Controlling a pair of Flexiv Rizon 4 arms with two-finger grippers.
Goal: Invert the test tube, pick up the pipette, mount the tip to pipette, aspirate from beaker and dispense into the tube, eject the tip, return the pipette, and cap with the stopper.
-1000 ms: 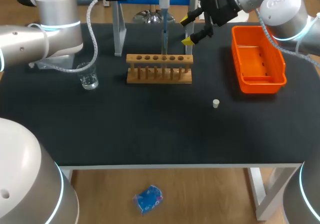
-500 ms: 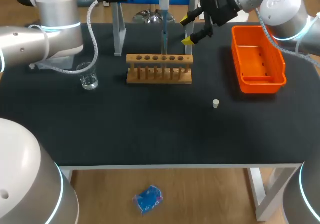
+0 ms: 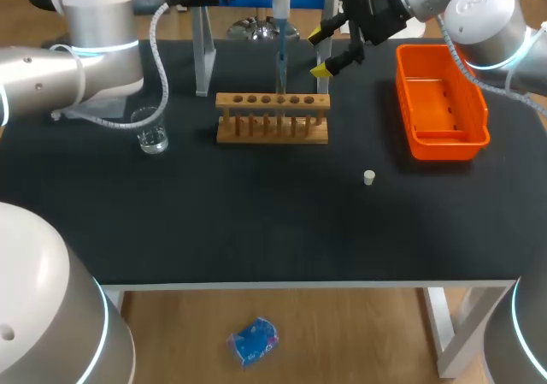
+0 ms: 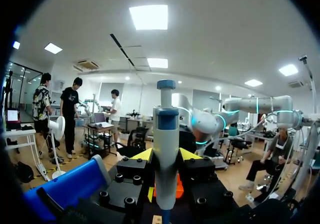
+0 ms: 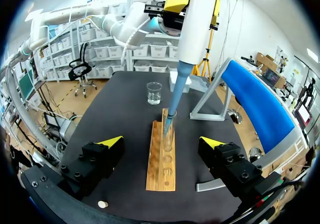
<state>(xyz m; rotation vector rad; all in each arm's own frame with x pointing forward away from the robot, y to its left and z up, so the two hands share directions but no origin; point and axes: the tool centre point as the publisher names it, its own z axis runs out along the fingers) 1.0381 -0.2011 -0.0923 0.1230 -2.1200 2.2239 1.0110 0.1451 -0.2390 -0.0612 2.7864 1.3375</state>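
Left end effector (image 4: 167,156) clamped on pipette (image 5: 197,24), tip (image 5: 173,107) inside test tube (image 5: 168,131) in rack (image 3: 272,117) near bench (image 3: 256,230) rear edge. Right end effector (image 3: 320,53) open, by rack's right end. Stopper (image 3: 368,177) loose mid-bench.

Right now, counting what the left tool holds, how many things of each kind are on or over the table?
Pipette: 1
Test tube: 1
Wooden tube rack: 1
Glass beaker: 1
Stopper: 1
Orange bin: 1
Pipette stand: 1
Tip box: 1
Total: 8
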